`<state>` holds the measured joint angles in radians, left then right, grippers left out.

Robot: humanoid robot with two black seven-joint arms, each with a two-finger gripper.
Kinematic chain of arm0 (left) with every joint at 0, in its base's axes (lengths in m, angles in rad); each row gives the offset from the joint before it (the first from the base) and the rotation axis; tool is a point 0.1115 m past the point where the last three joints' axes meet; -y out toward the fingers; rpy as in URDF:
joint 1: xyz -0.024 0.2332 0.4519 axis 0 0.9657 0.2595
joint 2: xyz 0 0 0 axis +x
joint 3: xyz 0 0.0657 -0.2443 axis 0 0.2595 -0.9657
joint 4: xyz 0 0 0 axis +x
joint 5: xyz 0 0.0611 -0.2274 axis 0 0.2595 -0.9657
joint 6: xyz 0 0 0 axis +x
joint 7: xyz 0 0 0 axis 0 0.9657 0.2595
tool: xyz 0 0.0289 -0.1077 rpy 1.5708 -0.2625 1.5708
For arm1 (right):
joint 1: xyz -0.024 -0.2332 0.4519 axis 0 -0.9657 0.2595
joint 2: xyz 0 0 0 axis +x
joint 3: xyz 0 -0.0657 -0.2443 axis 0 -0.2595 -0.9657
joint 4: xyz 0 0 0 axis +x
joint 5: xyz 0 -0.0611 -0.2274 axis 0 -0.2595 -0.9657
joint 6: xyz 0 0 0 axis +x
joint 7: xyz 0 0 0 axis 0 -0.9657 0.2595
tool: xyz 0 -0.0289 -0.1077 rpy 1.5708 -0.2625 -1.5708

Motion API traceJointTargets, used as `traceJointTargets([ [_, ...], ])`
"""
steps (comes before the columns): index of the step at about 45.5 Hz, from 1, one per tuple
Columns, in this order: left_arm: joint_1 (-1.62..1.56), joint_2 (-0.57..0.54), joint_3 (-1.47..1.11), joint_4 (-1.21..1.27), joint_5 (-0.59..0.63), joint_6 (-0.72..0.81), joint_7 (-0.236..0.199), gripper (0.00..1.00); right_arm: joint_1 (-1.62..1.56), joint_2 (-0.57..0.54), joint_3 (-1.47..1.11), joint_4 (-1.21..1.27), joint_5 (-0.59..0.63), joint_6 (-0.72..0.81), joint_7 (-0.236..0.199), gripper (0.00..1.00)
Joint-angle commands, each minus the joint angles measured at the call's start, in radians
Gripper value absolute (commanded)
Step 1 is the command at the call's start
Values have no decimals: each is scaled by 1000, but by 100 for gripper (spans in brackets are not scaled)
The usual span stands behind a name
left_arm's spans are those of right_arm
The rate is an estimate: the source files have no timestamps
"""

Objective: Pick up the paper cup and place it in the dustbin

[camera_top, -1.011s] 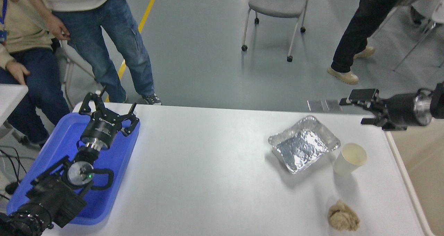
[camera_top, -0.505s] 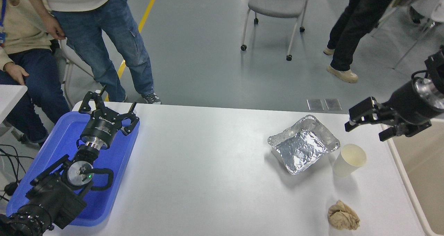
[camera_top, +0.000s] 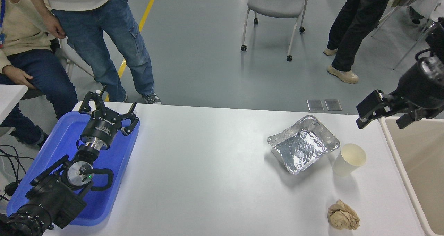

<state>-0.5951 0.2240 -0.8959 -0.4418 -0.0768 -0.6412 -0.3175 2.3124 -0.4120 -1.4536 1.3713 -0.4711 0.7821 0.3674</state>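
The off-white paper cup [camera_top: 349,159] stands upright on the white table at the right, beside the foil tray. The large beige dustbin [camera_top: 399,165] with a pale rim stands off the table's right edge. My right gripper [camera_top: 383,113] is open and empty, hanging over the table's far right corner near the bin's rim, up and to the right of the cup and apart from it. My left gripper [camera_top: 105,106] is open, parked over the blue tray at the lower left.
A crinkled foil tray [camera_top: 303,143] lies just left of the cup. A crumpled brown paper ball [camera_top: 343,215] lies nearer the front edge. A blue plastic tray [camera_top: 119,152] sits at the left. People and a wheeled chair [camera_top: 277,7] stand beyond the table.
My right gripper rose a little and turned near the bin's corner. The cup has not moved. The left arm stayed parked.
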Motion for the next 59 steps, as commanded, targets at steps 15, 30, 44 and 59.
traceJointTargets([
  [15,0,0,-2,0,0,0,0,100,-51,-51,7,-11,75,-4,-8,99],
  [30,1,0,-2,0,0,0,0,100,-292,-47,78,-43,115,-369,-8,99],
  [44,0,0,-2,0,-1,0,0,100,-577,21,114,-256,117,-469,-11,99],
  [59,1,0,-2,0,0,0,0,100,-786,21,116,-448,115,-478,-10,99],
])
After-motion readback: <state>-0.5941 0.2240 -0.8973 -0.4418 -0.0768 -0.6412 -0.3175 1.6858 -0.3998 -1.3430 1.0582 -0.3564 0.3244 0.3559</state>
